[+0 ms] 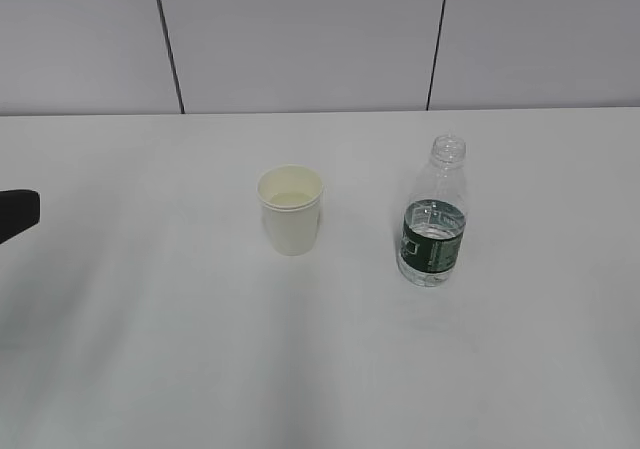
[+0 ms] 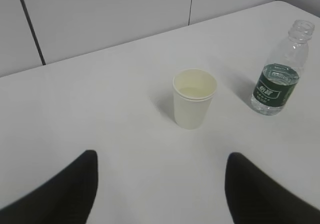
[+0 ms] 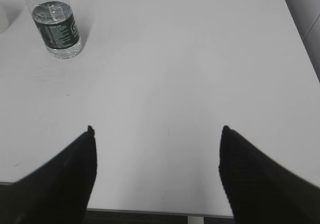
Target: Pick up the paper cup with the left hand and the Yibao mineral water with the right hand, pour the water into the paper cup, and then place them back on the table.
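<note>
At the far left edge of the exterior view, only a black tip of the left hand (image 1: 18, 212) is showing, well apart from everything. In its wrist view the 2 fingers (image 2: 60, 194) are standing wide apart with nothing between them, and the gripper is looking down at a slant toward the cup.

Moving right, the paper cup (image 1: 291, 209) is standing upright on the table (image 1: 150, 349), with what looks like some liquid lying inside it, though I cannot tell how much. Just to its right, near but not touching, the Yibao mineral water (image 1: 434, 219) is standing upright and uncapped, with water showing at about the top of the green label.

Further right, the right hand (image 3: 156, 179) is not appearing in the exterior view at all. Its wrist view is showing both fingers spread wide and gripping nothing, with the bottle well apart at the upper left.

Judging from this, either all 4 steps (pick up, pour, set down, release) are finished or none has begun; the pictures alone are not settling which.
</note>
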### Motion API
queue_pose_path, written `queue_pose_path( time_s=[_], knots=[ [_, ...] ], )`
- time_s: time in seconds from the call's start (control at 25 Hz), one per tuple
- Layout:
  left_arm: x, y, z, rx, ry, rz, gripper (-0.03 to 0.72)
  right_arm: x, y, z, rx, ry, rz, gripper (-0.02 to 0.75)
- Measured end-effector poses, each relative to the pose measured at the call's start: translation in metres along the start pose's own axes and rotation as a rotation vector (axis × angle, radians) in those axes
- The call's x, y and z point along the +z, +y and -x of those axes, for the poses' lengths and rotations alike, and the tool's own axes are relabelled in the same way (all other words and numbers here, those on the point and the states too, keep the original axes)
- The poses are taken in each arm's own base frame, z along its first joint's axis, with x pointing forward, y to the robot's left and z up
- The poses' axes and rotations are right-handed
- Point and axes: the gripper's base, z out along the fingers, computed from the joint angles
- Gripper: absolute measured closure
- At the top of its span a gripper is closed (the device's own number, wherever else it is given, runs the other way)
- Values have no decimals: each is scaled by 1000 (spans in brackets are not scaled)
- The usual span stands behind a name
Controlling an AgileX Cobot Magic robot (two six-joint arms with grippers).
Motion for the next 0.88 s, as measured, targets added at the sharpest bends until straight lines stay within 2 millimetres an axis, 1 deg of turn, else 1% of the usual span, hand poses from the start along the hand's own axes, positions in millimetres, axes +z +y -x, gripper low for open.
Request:
queue_pose_path(
  time_s=[0.88],
  knots=[
    [0, -1, 0, 0, 1, -10, 200, 0, 0, 0, 0, -1, 0, 146]
  ],
)
